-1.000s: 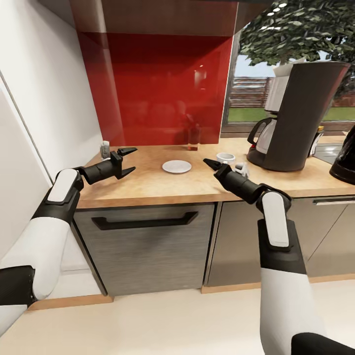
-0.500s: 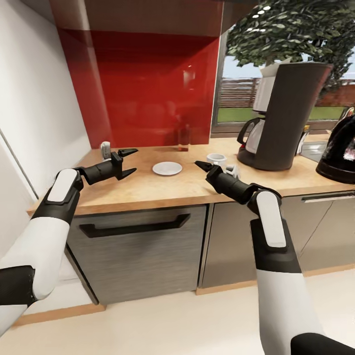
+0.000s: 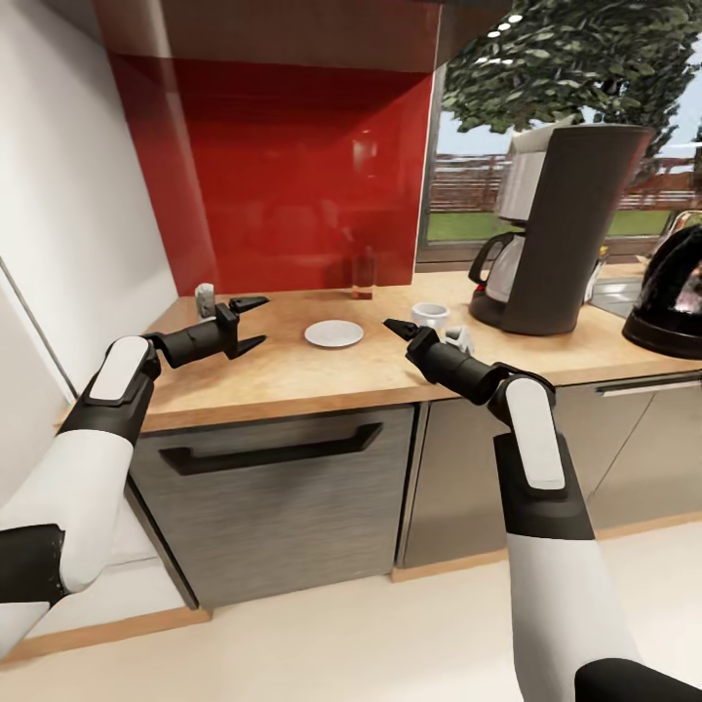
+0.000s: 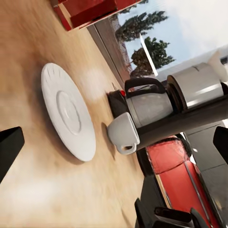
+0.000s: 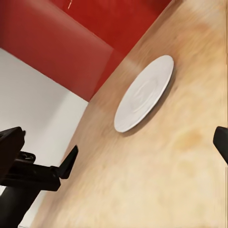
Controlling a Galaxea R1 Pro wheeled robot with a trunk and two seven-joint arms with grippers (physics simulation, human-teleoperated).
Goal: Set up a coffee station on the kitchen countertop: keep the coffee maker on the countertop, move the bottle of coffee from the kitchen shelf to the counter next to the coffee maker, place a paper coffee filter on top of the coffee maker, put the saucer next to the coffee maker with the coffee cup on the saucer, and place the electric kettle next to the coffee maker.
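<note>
Both arms hover over the bench (image 3: 322, 375), nothing held. Left gripper (image 3: 249, 323) has fingers spread, near the bench's left end, just beside a small grey canister (image 3: 206, 298). Right gripper (image 3: 395, 329) sits near the front edge, just beside the coffee cup (image 3: 429, 316); its fingers look spread in the right wrist view, tips at the frame edges. Saucer (image 3: 333, 333) lies flat and bare mid-bench between the two grippers, cup apart from it on the coffee maker's side. Coffee maker (image 3: 561, 229) stands upright toward the back edge by the window, carafe (image 3: 504, 270) docked. Electric kettle (image 3: 673, 292) stands further along toward the right end.
</note>
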